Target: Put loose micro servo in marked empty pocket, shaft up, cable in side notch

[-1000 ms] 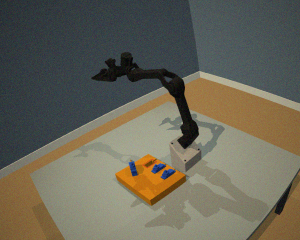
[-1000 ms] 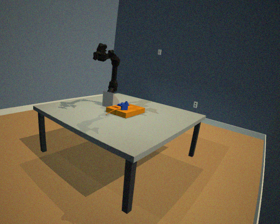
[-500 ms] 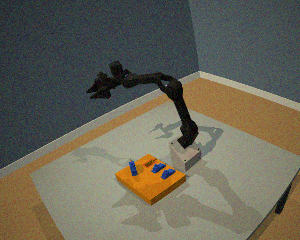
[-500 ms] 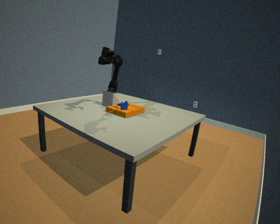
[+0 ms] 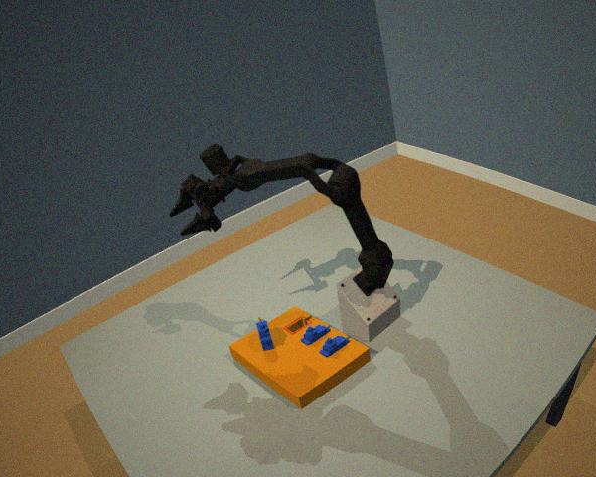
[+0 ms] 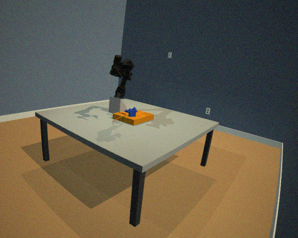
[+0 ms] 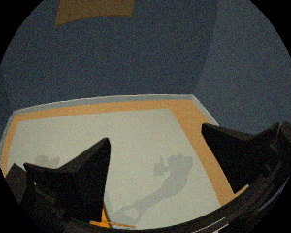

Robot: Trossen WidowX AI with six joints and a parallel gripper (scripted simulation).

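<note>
Orange covers the robot's deck (image 5: 298, 370) (image 6: 144, 118) (image 7: 105, 219), a flat square block lying on the pale grey desk (image 5: 149, 370) (image 6: 133, 146) (image 7: 131, 131). On its upper face, near one corner, is the loose micro servo (image 5: 264, 335), blue and out of the pocket. An orange cable (image 6: 119, 118) reaches past the deck's edge in the exterior view. Which way the servo's output shaft points is too small to tell.

The marked pocket (image 5: 296, 325) has a red outline around a dark opening, and the servo lies apart from it. On the pocket's other side sit two more blue micro servos, a nearer one (image 5: 315, 334) just beside the pocket and a farther one (image 5: 334, 345) next in the row. In the exterior view the blue servos overlap, so they cannot be told apart there.

The end effector (image 5: 175, 224) (image 7: 157, 135) is up in the air, well apart from the deck and the servo. Its two black fingers stand wide apart with nothing between them. The black arm (image 5: 363, 221) (image 6: 121, 86) rises from a light grey pedestal (image 5: 357, 320) (image 6: 113, 104), which stands near the deck on the desk. Shadows of the arm fall across the desk and part of the deck. Behind are blue-grey walls (image 5: 159, 86) (image 6: 221, 64) (image 7: 121, 58).
</note>
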